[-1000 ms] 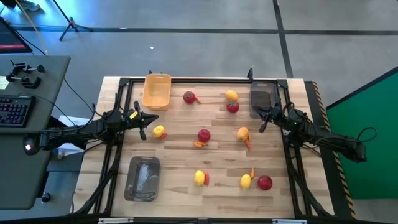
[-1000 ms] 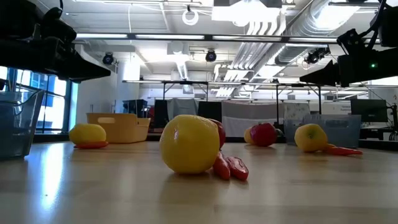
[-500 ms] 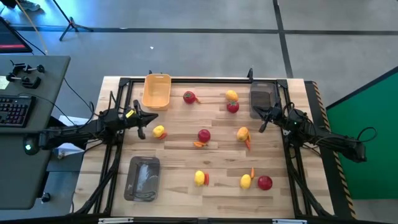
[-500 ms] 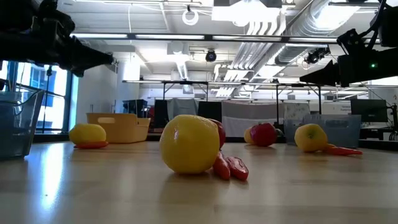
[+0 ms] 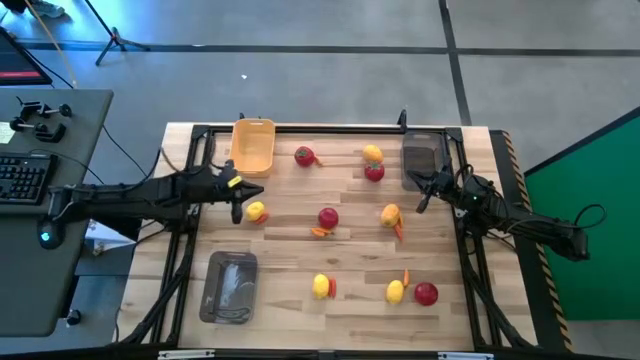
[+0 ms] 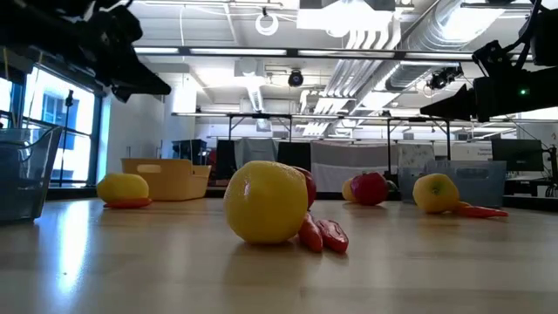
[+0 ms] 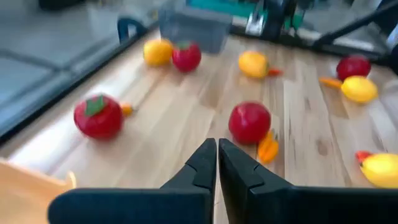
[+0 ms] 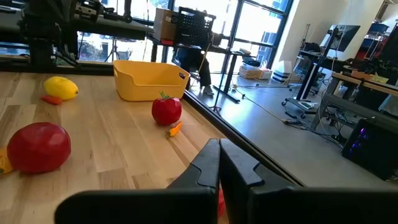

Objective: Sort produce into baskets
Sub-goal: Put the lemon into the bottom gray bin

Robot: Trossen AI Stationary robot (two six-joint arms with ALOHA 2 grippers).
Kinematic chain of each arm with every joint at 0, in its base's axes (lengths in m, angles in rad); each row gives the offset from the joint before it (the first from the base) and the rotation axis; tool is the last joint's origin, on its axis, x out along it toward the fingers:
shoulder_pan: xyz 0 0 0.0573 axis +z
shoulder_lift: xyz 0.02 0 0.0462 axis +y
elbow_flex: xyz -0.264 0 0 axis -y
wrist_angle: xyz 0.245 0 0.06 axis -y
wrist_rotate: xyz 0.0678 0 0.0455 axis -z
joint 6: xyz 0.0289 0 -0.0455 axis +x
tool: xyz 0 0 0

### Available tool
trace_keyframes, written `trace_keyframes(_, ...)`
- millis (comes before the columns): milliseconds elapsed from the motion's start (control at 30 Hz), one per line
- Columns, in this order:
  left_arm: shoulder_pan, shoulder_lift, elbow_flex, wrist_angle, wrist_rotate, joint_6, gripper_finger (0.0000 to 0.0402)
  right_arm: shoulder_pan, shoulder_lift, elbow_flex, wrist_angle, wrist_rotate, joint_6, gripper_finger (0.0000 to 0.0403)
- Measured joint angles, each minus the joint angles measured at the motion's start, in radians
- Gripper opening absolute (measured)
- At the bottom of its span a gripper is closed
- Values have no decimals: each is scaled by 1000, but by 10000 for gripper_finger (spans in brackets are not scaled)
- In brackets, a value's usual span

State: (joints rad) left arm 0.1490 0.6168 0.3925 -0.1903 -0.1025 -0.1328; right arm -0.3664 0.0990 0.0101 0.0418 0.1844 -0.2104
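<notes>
Produce lies scattered on the wooden table (image 5: 290, 320): lemons (image 5: 256, 211) (image 5: 321, 286), red fruits (image 5: 328, 217) (image 5: 304, 156), thin orange pieces (image 5: 398, 230). A yellow-orange basket (image 5: 251, 147) stands at the far left, one grey tray (image 5: 229, 286) near left, another (image 5: 419, 160) far right. My left gripper (image 5: 248, 192) is shut and empty above the table, just beyond the left lemon, pointing at the middle red fruit (image 7: 249, 122). My right gripper (image 5: 415, 180) is shut and empty beside the far-right tray.
A black frame (image 5: 300, 129) runs along the table's far, left and right sides. More produce lies at the near right: a lemon (image 5: 395, 291) and a red fruit (image 5: 426, 293). A lemon (image 5: 372, 153) and a red fruit (image 5: 374, 172) lie at the far middle.
My left gripper has reached out toward the table's right edge, coming closer to the left lemon and the basket's near end. Its fingers stay shut. The produce has not moved.
</notes>
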Motion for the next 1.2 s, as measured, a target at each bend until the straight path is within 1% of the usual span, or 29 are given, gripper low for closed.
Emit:
trace_keyframes(200,-15,148,190,-284,-16,-81,48,0,0,0,0,0,0,0)
trace_keyframes(433,-16,301,381,-635,-14,-129,119,0,0,0,0,0,0,0)
trace_keyframes(533,-16,361,431,-730,-12,-155,153,0,0,0,0,0,0,0)
trace_keyframes(600,-15,399,441,-767,-1,-190,176,0,0,0,0,0,0,0)
trace_keyframes(700,-15,462,441,-774,46,-230,211,0,0,0,0,0,0,0)
trace_keyframes(900,-8,615,441,-772,53,-294,267,0,0,0,0,0,0,0)
trace_keyframes(1000,-5,685,442,-774,45,-325,281,0,0,0,0,0,0,0)
trace_keyframes(1200,-5,807,442,-779,-47,-298,285,0,0,0,0,0,0,0)
